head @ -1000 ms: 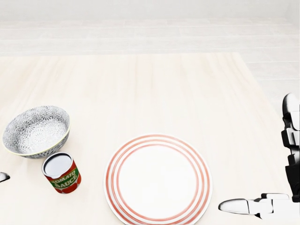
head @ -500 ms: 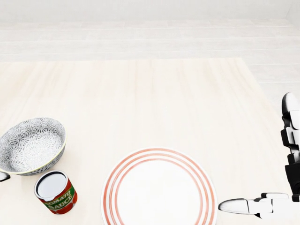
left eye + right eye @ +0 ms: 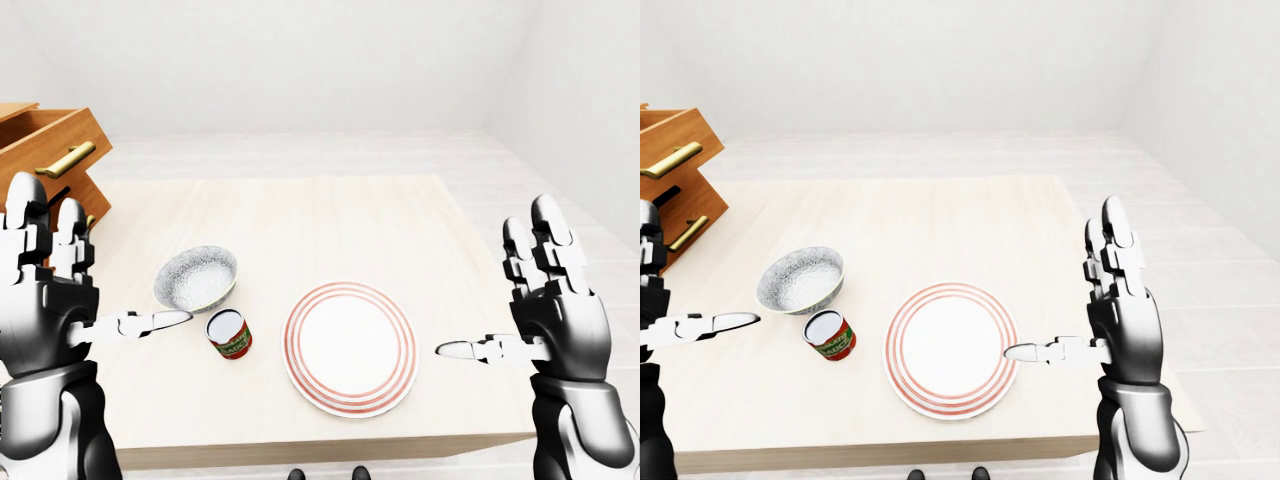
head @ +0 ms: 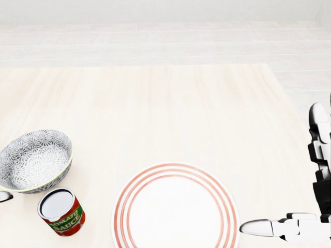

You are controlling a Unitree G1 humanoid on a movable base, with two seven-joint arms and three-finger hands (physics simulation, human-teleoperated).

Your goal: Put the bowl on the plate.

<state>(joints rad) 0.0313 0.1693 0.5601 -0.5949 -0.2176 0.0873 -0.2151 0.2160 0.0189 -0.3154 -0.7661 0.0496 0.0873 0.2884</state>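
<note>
Left-eye view: left hand (image 3: 48,300) and right hand (image 3: 555,315) spread, empty. Grey patterned ceramic bowl (image 3: 196,278) sits left of red-ringed white plate (image 3: 350,345).

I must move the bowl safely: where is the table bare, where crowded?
In the left-eye view, the table is bare above the bowl and plate, and right of the plate. Crowded: the tomato sauce can stands close below the bowl.

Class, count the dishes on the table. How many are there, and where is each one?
2. In the left-eye view, the bowl sits on the left of the table, just above the can; the plate lies right of the can. None looks hidden.
</note>
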